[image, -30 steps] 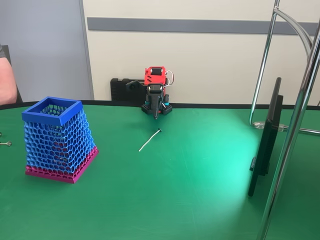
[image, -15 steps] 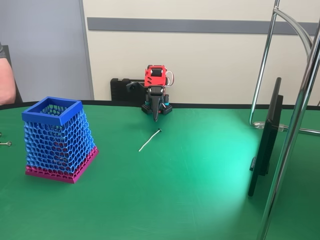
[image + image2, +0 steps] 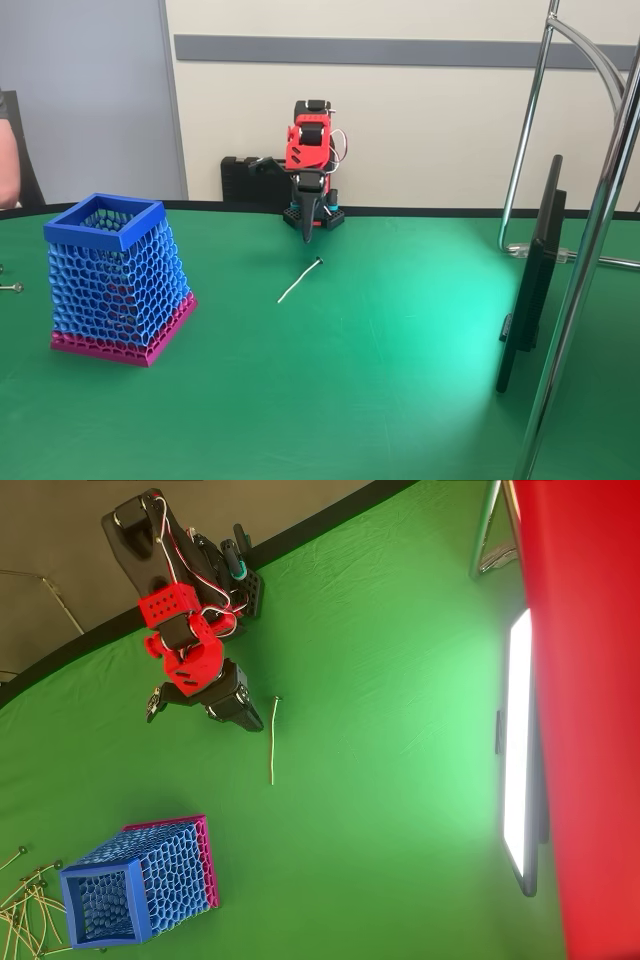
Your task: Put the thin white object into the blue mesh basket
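The thin white object (image 3: 299, 281) lies flat on the green table, its dark tip toward the arm; in the overhead view the thin white object (image 3: 272, 742) lies just in front of the gripper. My gripper (image 3: 307, 236) hangs point-down behind the stick, above the table, with its fingers together and nothing between them. From above, the gripper (image 3: 256, 721) ends close to the stick's dark tip. The blue mesh basket (image 3: 104, 221) stands upright at the left on its magenta base band, apart from the stick. In the overhead view the blue mesh basket (image 3: 96, 912) sits at the lower left.
A dark monitor (image 3: 530, 285) on a chrome stand (image 3: 590, 250) stands at the right. The end of a thin stick shows at the left edge. Several thin sticks (image 3: 22, 900) lie beside the basket in the overhead view. A person's arm (image 3: 6, 160) shows at far left.
The arm's red upper part has lifted and tilted, and the gripper tip has shifted slightly. Stick and basket have not moved.
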`<control>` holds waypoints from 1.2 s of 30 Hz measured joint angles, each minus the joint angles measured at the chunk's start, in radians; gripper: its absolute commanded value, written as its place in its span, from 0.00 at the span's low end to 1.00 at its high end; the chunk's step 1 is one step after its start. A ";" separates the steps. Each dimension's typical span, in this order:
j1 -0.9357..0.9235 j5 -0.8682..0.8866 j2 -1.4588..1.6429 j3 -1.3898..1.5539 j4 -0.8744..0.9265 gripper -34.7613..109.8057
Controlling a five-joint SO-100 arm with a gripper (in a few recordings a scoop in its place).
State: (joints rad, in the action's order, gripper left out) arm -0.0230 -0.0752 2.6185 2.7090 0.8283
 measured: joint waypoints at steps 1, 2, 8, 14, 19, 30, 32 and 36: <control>0.000 -0.008 -0.028 -0.031 0.023 0.25; -0.002 -0.015 -0.061 -0.064 0.048 0.25; 0.014 -0.118 -0.192 -0.181 0.149 0.25; 0.005 -0.314 -0.333 -0.255 0.199 0.25; -0.015 -0.480 -0.465 -0.353 0.250 0.25; 0.057 -0.511 -0.772 -0.581 0.373 0.25; 0.054 -0.505 -0.839 -0.638 0.387 0.25; 0.051 -0.497 -0.960 -0.755 0.465 0.27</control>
State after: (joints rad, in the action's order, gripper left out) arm 0.0276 -0.5722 1.6582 1.9543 1.2931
